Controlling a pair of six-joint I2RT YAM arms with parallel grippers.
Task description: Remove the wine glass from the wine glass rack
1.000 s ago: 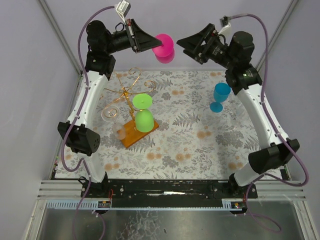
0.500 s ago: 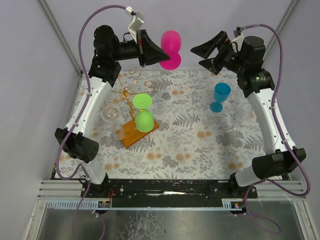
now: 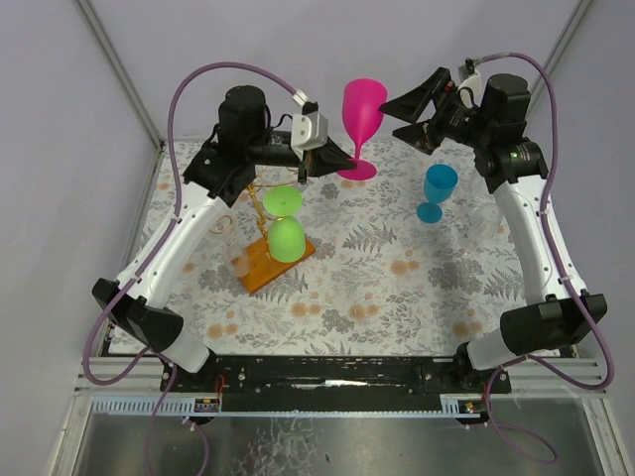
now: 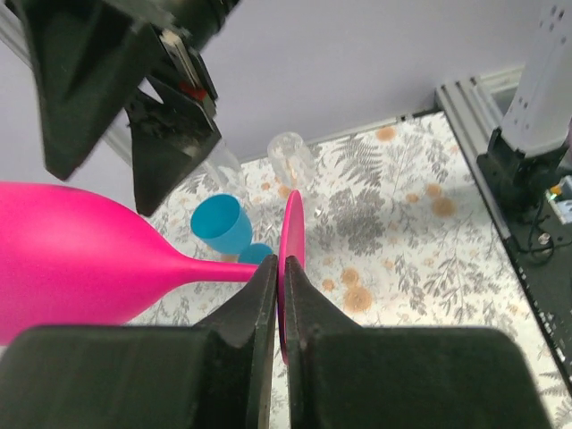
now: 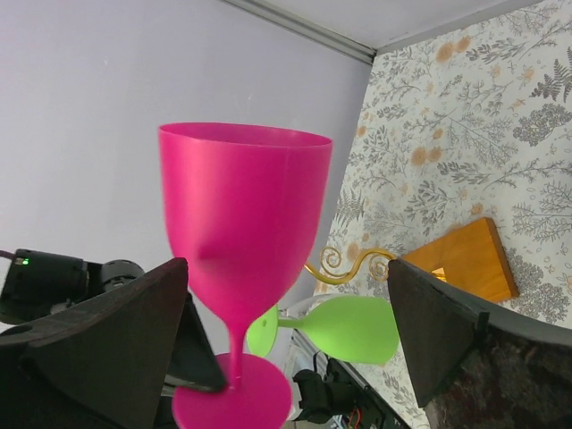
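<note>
Wine glass (image 3: 363,107), pink, upright in mid-air behind the wine glass rack (image 3: 256,273) and off it. Left gripper (image 4: 279,268) clamped tight on its foot. Right gripper (image 3: 402,104) jaws spread wide just beside the bowl, gripping nothing. Green glass (image 3: 286,238) hangs on the rack.

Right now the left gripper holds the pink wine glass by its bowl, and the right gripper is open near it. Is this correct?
Not quite. The left gripper is shut on the flat foot of the pink wine glass, not on its bowl; the left wrist view shows this. The rest holds: the right gripper is open near it.
</note>
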